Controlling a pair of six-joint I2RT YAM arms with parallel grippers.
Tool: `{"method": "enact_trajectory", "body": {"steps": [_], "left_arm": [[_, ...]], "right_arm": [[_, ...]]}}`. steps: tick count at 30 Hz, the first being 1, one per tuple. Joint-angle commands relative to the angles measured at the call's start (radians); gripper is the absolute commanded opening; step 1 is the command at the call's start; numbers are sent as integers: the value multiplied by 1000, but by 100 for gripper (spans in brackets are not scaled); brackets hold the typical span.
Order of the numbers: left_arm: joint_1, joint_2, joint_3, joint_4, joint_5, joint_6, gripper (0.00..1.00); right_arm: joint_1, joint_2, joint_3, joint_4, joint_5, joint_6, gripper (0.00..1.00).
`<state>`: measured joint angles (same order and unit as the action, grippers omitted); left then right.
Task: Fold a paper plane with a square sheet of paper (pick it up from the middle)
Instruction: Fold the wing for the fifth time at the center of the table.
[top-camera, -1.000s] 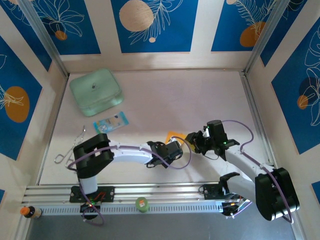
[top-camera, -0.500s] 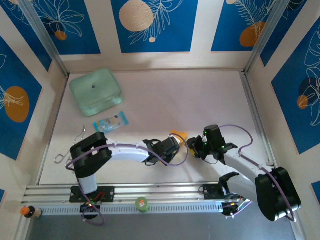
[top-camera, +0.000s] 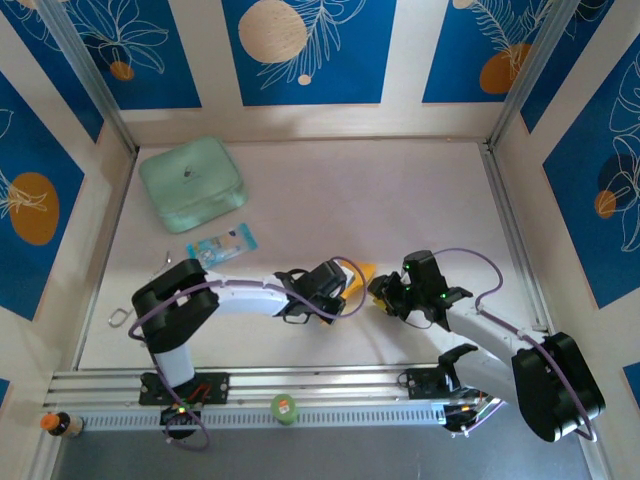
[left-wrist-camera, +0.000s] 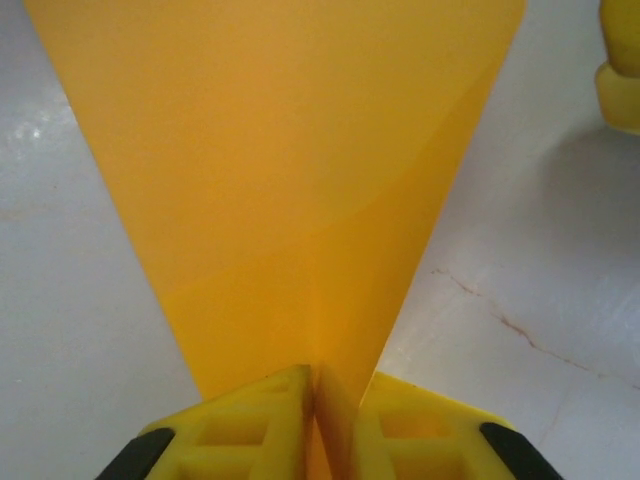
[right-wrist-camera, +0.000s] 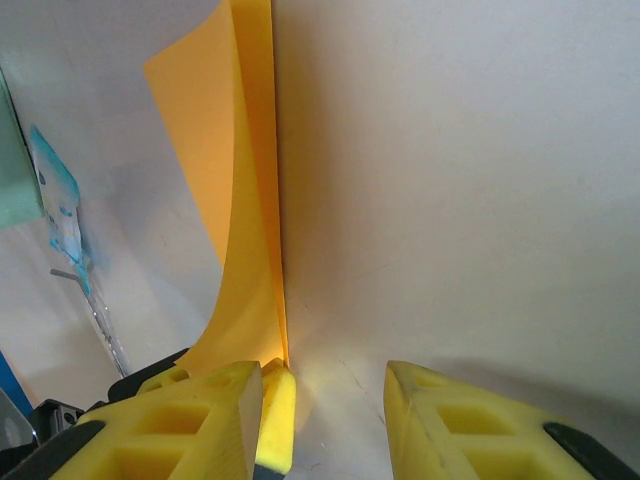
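- The square sheet of thin orange-yellow paper (top-camera: 362, 272) is sitting near the middle of the pale table (top-camera: 400, 190), between the two arms. It is standing up off the table top, not lying flat.
- The left gripper (left-wrist-camera: 315, 400) is keeping the paper loose between its yellow fingers, right on a fold line that is running up the sheet.
- The right gripper (right-wrist-camera: 325, 385) is keeping its fingers apart. The paper is standing just beside one finger, and nothing is being pinched there.
- Over the last second the right gripper has been pulling back toward the near edge. The left gripper has been sliding a little to the left and farther away, taking the paper with it.
- I think this means a middle fold is being made and the right gripper is getting ready to help. The plane is looking far from done.
- The paper is looking smooth and thin, with straight sharp edges, and it is bending in a soft curve.
- The fingers are looking like chunky yellow blocks with hollow squares.
- A mint-green rounded box (top-camera: 191, 184) and a small blue-and-white packet (top-camera: 222, 243) are lying far left, well apart from the paper.
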<state>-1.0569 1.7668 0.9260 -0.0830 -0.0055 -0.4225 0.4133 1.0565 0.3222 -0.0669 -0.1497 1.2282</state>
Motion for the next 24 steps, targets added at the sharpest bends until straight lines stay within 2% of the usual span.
{"method": "enact_trajectory", "body": {"steps": [1,7,13,24], "left_arm": [[13,5,-22,-18,67,-29,19],[18,-26,-48,7,64,-36,20],[18,-59,-74,52,85,-32,28],[18,-58,-72,51,93,-21,27]], "right_arm": [[7,-5,-17,8,13,10,37],[11,-1,-17,13,7,10,37],[19,28,-15,32,-8,8,37],[24,118,37,128,-117,11,39]]}}
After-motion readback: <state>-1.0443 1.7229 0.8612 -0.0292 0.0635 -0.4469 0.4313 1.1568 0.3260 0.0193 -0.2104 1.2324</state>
